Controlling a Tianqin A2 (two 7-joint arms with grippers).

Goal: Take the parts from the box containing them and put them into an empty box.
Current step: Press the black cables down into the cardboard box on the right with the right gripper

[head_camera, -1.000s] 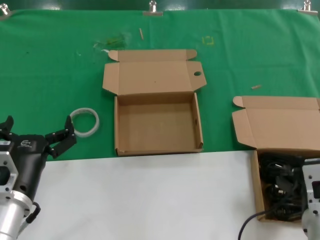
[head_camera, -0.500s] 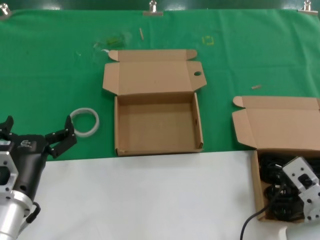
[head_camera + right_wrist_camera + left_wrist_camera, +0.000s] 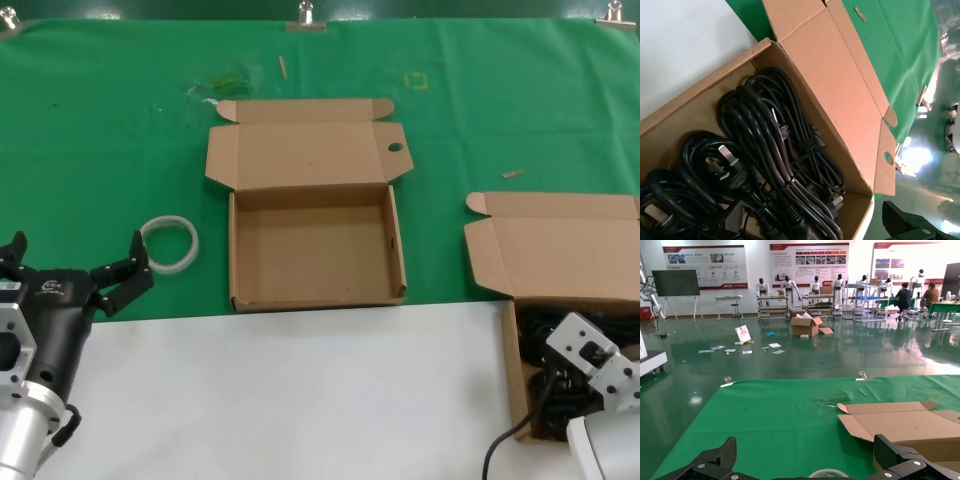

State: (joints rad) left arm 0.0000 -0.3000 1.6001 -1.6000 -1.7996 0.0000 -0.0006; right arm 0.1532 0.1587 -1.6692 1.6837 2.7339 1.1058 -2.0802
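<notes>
The parts, bundles of black cable with plug ends, fill the brown box at the table's front right, which also shows in the head view. Its flap lid lies open behind it. My right gripper is open and hovers low over the cables; one finger is over the bundles and the other is beyond the box wall. The empty box with a holed lid sits in the middle. My left gripper is open and parked at the front left.
A white ring lies on the green cloth left of the empty box, just ahead of the left gripper. The white table strip runs along the front. Small scraps lie on the cloth at the back.
My right wrist has moved down and tilted over the cable box. The left arm, both boxes and the ring have not moved.
</notes>
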